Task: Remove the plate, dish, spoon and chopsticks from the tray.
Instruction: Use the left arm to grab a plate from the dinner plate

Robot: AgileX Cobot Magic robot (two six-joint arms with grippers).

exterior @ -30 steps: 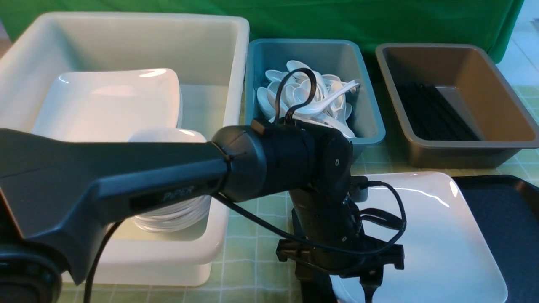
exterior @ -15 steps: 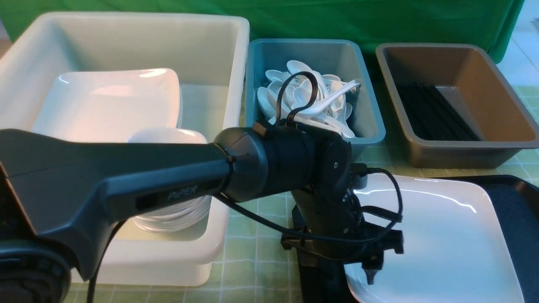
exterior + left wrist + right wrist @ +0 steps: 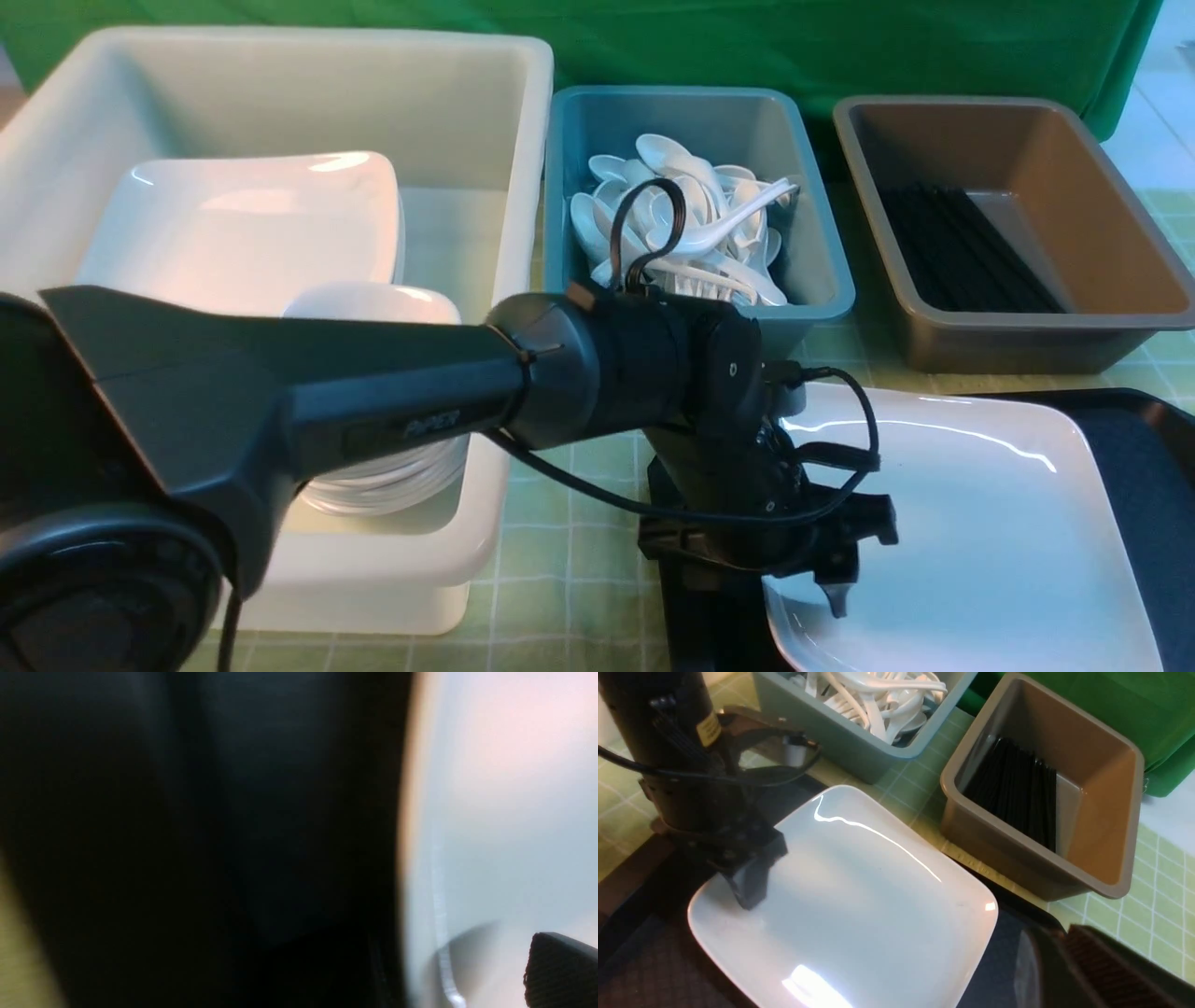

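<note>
The white tub (image 3: 280,93) at the left held square plates and stacked dishes; the teal tub (image 3: 814,233) held spoons (image 3: 681,224). The left gripper (image 3: 761,593) stood with jaws wide apart, 1 finger (image 3: 834,593) just above the left rim of the plate (image 3: 962,523). The plate lay on the tray (image 3: 1134,467), near the brown tub (image 3: 1102,215) of chopsticks (image 3: 962,252). Whether the right gripper (image 3: 1057,938) was closed, I could not tell.

A smooth, glossy glazed finish is shown by the white plate (image 3: 962,523); the black tray (image 3: 640,970) is seen as matt, finely textured plastic; smooth, faintly sheened plastic is seen in the teal tub (image 3: 812,252) and brown tub (image 3: 1111,215); the green backdrop (image 3: 747,37) is taken for matt cloth.
</note>
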